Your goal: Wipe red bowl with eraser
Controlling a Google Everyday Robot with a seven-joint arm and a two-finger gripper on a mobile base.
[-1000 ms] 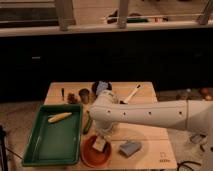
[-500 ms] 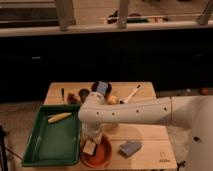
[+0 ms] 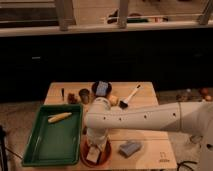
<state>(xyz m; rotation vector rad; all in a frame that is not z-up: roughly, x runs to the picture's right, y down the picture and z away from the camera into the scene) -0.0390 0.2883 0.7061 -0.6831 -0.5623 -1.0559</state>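
So compared to half a second back, the white arm had shifted a little and its gripper (image 3: 94, 150) was still over the shallow round red-orange bowl (image 3: 103, 156) at the bottom centre of the frame. The small whitish-tan rectangular eraser (image 3: 92, 155) sat pinched in the gripper, touching the bowl's inside as far as I could tell. My read: wiping was just starting or about to.

Left to right on the light wooden table (image 3: 150, 140): a big green plastic tray (image 3: 50, 145) holding a yellowish corn-like thing (image 3: 59, 117), a small dark cup (image 3: 84, 94), a dark bowl (image 3: 102, 89) up top, a black-and-white brush (image 3: 128, 97), and a grey-blue block (image 3: 130, 148) just right of the red bowl. Behind it all was a dark wall under a window ledge.
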